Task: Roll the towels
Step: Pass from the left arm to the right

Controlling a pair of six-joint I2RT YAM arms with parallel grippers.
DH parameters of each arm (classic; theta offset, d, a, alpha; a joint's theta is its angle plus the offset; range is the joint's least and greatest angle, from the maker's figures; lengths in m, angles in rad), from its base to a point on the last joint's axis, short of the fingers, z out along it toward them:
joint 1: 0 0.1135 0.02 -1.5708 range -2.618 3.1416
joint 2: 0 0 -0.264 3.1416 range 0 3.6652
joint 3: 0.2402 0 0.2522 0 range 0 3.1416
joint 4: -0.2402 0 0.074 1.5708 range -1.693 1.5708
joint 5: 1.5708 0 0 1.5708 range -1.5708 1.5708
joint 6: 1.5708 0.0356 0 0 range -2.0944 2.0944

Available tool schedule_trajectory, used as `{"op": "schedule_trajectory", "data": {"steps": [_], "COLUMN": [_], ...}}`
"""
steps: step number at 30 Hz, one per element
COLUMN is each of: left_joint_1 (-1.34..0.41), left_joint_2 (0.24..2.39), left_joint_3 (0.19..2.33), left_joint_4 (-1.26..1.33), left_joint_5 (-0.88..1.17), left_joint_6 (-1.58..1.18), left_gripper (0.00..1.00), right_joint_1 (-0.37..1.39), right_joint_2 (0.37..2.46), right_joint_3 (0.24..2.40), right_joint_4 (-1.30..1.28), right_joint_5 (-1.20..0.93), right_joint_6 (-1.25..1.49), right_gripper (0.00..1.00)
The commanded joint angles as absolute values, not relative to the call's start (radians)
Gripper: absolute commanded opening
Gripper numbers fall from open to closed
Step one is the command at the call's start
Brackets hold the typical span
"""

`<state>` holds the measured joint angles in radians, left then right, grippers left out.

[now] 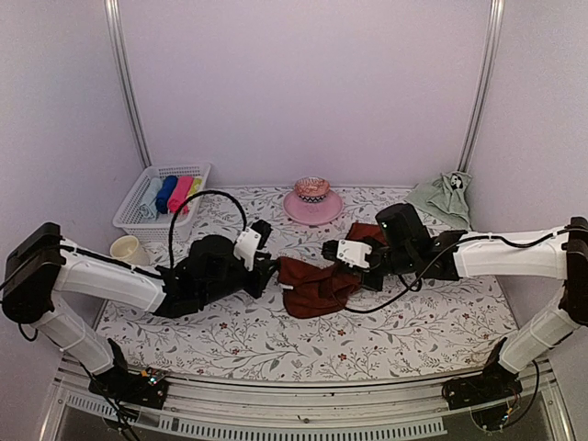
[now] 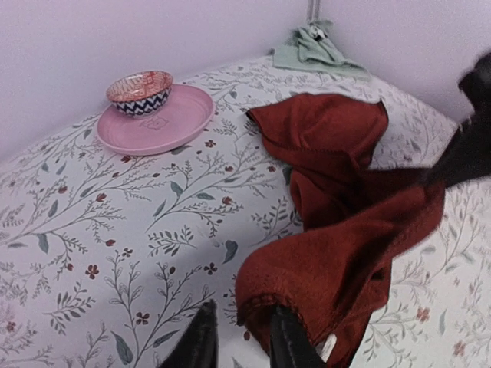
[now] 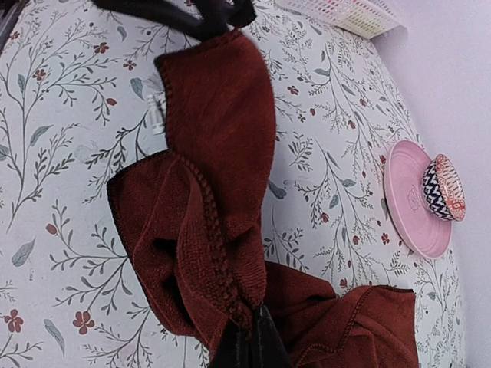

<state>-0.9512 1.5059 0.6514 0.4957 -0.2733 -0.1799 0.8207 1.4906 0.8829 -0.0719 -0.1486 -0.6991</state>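
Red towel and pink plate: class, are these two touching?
Apart. The left wrist view shows bare floral cover between the red towel and the plate.

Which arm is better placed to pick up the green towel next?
Right, probably. The green towel lies in the far right corner, behind the right gripper; the left gripper is beyond the red towel, farther off.

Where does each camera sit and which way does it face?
Top: above and behind the bases, looking down; left arm and right arm show.
Left wrist: low, facing the far-corner green towel; own fingers at bottom.
Right wrist: looking down along the red towel toward the left gripper; own fingers at bottom.
Shared: both wrist views show red towel and pink plate.
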Motion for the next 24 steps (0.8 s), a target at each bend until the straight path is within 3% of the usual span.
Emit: {"op": "schedule_trajectory", "data": {"steps": [1,6,11,14,15,24], "left_joint_1": [-0.935,-0.939,-0.977,-1.023,-1.038,-1.102], "left_joint_2": [1.531,1.6,1.683,1.728,1.743,1.809], "left_joint_3": [0.602,0.586,0.607,0.643,0.66,0.72], "left_joint_4": [0.596,0.624,0.632,0.634,0.629,0.688], "left_joint_5": [-0.111,-0.062,-0.069,-0.11,-0.127,-0.259], "left_joint_6": [-0.061,0.047,0.142,0.202,0.215,0.21], "left_gripper": [0.39,0.58,0.7,0.85,0.95,0.97], "right_joint_1": [0.784,0.761,0.727,0.714,0.712,0.705], "right_joint_2": [1.441,1.458,1.479,1.492,1.498,1.548], "right_joint_3": [0.933,0.959,0.989,0.999,1.003,1.023], "right_joint_4": [-0.113,-0.125,-0.142,-0.148,-0.149,-0.154], "right_joint_5": [-0.212,-0.206,-0.232,-0.235,-0.233,-0.201], "right_joint_6": [-0.653,-0.622,-0.576,-0.561,-0.554,-0.525], "right_gripper": [0.02,0.02,0.02,0.02,0.02,0.02]}}
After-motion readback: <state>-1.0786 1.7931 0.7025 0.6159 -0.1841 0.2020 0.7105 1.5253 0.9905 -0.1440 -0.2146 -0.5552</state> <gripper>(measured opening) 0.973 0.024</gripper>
